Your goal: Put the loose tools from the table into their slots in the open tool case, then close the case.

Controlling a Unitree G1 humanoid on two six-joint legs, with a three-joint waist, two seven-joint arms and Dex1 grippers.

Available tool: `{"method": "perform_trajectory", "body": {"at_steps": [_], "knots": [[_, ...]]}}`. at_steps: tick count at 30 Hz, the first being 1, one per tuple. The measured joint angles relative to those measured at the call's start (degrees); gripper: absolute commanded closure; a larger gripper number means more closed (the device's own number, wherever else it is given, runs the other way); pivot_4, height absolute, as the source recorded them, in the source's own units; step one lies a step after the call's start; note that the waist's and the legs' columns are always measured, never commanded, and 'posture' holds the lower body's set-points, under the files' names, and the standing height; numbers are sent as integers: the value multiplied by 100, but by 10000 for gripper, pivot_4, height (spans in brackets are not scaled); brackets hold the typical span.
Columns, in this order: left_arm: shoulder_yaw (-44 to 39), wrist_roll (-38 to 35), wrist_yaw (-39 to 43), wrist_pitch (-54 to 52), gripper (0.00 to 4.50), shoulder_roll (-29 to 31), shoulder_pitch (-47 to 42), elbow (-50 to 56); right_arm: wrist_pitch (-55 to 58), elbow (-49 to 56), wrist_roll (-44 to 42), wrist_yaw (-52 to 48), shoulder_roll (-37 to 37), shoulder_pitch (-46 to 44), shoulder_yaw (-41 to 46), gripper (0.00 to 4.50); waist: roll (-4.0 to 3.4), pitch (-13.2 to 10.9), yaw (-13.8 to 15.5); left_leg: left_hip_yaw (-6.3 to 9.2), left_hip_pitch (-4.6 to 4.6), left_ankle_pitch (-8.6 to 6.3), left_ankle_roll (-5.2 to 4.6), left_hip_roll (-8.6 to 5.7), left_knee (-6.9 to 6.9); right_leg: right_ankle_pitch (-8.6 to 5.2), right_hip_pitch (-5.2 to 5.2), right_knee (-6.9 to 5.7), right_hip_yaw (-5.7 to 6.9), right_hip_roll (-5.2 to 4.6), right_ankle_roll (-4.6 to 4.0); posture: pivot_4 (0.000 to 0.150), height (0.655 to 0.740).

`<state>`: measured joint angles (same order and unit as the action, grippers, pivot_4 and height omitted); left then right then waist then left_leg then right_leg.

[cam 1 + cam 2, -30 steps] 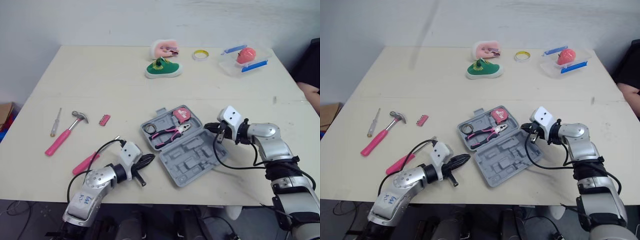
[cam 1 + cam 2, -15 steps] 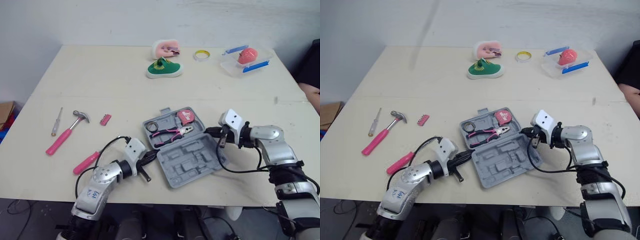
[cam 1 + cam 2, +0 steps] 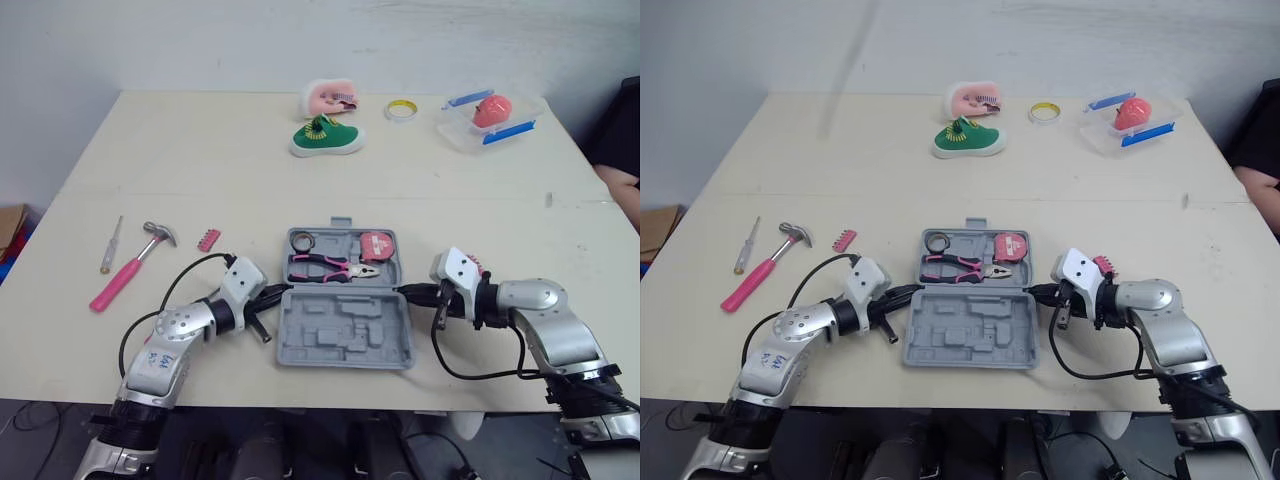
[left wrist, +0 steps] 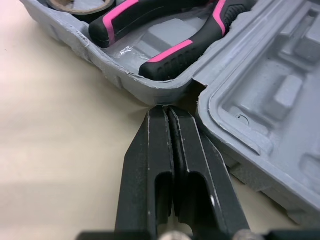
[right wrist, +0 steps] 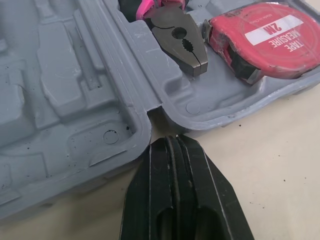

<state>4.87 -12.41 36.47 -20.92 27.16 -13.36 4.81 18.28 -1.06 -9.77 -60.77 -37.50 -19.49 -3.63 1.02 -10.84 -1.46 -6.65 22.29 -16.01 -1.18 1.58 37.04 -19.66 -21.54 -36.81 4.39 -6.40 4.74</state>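
Counter (image 3: pixel 200 150): pale top, and the task's things sit on its near half.

Tool case (image 3: pixel 345 335): open and lying flat between the two pairs of jaws. The left jaws are pressed together on nothing, with their tips in the hinge notch on the case's left side. The right jaws are likewise together and empty, at the matching notch on the right side. Just past the tips, the far half of the case holds the pliers (image 3: pixel 333 266) and the tape measure (image 3: pixel 377 246). The near half shows only bare moulded slots.

Hammer (image 3: pixel 130 267): loose, and well behind the left jaws on the side away from the case. Its long axis slants across the line of those jaws, with the head toward the far side and the pink handle running out toward the counter's left edge.

Screwdriver (image 3: pixel 111 244): just beyond the hammer, farther again from the jaws, with its shaft pointing away from us.

Bit strip (image 3: pixel 208 239): small and red. It is closer to the left jaws than the hammer and that screwdriver are.

Our judgement: these three loose pieces lie on the left arm's side and well apart from the right jaws. The pick falls to the left arm, which must back off the case and swing outward.
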Motion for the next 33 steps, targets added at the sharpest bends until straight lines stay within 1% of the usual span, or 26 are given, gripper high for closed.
{"method": "perform_trajectory", "body": {"at_steps": [10, 13, 14, 15, 16, 18, 20, 21, 23, 24, 25, 26, 27, 28, 29, 30, 31, 32, 33], "knots": [[-60, 4, 82, 60, 44548, 19, 64, 14, -115, -24, 9, 162, 5, 4, -26, 45000, 0, 0, -14, 0, 0, -2, -2, 0, -2, 0, 0, 2, -1, 0, 0, 1500, 7400], [-239, -119, 250, 119, 44548, 220, 333, 171, -227, -52, -52, 97, -121, 22, 11, 45000, 0, 0, -16, -1, 1, -3, 0, 1, -7, 0, -3, 6, 0, 0, 0, 1500, 7400], [-364, -178, 348, 149, 44548, 378, 476, 243, -296, -52, -111, 46, -235, 64, 112, 45000, 0, 0, -13, 0, 2, -3, -1, 1, -7, 0, -4, 8, 0, 0, 0, 1500, 7400], [-607, -264, 510, 187, 44548, 658, 722, 350, -415, -40, -238, -65, -460, 221, 390, 45000, 0, -1, -8, 0, 3, -5, -3, 1, -9, 0, -3, 15, 0, 0, 0, 1500, 7400], [-717, -296, 574, 206, 44548, 777, 818, 357, -470, -41, -276, -117, -561, 302, 507, 45000, -1, -1, -6, 0, 2, -7, -5, 2, -11, 0, -1, 20, 0, 0, 0, 1500, 7400], [-1242, -571, 941, 285, 44548, 1144, 1189, 434, -727, 69, -584, -398, -853, 765, 1086, 45000, 1, -2, 11, 5, 6, -14, -12, 3, -14, 0, 3, 33, 4, 0, 0, 1500, 7400], [-1912, -1007, 1221, 342, 44548, 1293, 1344, 459, -890, 150, -901, -553, -968, 1219, 1685, 45000, 1, -2, 39, 7, 8, -27, -22, 3, -13, 0, 4, 39, 5, -2, 0, 1500, 7400], [-2300, -1271, 1319, 332, 42179, 1372, 1368, 448, -737, 212, -1130, -534, -978, 1456, 2059, 41835, 2, -3, 60, 8, 9, -34, -16, 4, -12, 0, 4, 39, 5, -3, 0, 1500, 7400], [-3060, -1525, 1392, 349, 35884, 1652, 1393, 240, -750, 195, -1284, -468, -1089, 1915, 2750, 34549, -2, -4, 83, 10, 7, -48, -1, 3, -12, 0, 3, 39, 4, -4, -1, 1500, 7400], [-3364, -1557, 1391, 359, 31753, 1778, 1410, 68, -854, 152, -1287, -484, -1190, 2126, 2997, 30151, -6, -5, 96, 9, 5, -50, -2, 2, -15, -1, 4, 42, 4, -4, -1, 1500, 7400], [-3684, -1571, 1380, 394, 26721, 1883, 1421, -173, -1050, 89, -1269, -535, -1298, 2390, 3272, 24573, -10, -5, 105, 6, 2, -52, -1, 2, -18, -1, 4, 43, 3, -4, -2, 1500, 7400], [-3865, -1574, 1381, 439, 23194, 1921, 1442, -348, -1154, 38, -1240, -559, -1338, 2531, 3426, 20651, -10, -5, 99, 3, 0, -53, -2, 2, -21, -1, 4, 45, 1, -4, -2, 1500, 7400], [-3957, -1563, 1422, 530, 18749, 1961, 1489, -529, -1268, -8, -1217, -549, -1343, 2634, 3561, 15694, -10, -6, 88, 1, -1, -53, -2, 3, -22, -1, 4, 45, -1, -4, -2, 1500, 7400], [-3998, -1532, 1478, 624, 13974, 2005, 1566, -724, -1396, -96, -1201, -521, -1344, 2716, 3660, 10266, -9, -6, 69, 1, -1, -53, -1, 3, -23, -1, 3, 44, -2, -4, -2, 1500, 7400], [-4015, -1491, 1523, 696, 10709, 2056, 1623, -873, -1497, -182, -1175, -494, -1344, 2798, 3751, 6151, -9, -6, 64, 1, 0, -53, -1, 3, -24, -1, 1, 45, -3, -4, -2, 1500, 7400], [-4049, -1434, 1570, 798, 6104, 2133, 1645, -1101, -1677, -322, -1164, -491, -1344, 2916, 3893, 1496, -9, -7, 68, 1, 2, -53, -1, 3, -27, -1, -2, 46, -3, -4, -2, 1500, 7400], [-4180, -1383, 1586, 947, 2594, 2289, 1684, -1479, -1958, -596, -1166, -539, -1344, 3099, 4160, 0, -6, -8, 72, 1, 1, -53, 1, 3, -45, -2, -3, 58, 0, -4, -4, 1500, 7400], [-4387, -1313, 1560, 1138, 704, 2475, 1707, -2023, -2377, -1006, -1188, -704, -1340, 3271, 4437, 0, -2, -8, 78, -1, -5, -49, 4, 2, -72, -2, -3, 76, 2, -3, -4, 1500, 7400], [-4672, -1240, 1483, 1296, 704, 2661, 1747, -2606, -2739, -1401, -1192, -785, -1341, 3401, 4687, 0, 0, -7, 76, -3, -8, -48, 5, 0, -94, -3, -4, 90, 3, -3, -6, 1500, 7400]]}}
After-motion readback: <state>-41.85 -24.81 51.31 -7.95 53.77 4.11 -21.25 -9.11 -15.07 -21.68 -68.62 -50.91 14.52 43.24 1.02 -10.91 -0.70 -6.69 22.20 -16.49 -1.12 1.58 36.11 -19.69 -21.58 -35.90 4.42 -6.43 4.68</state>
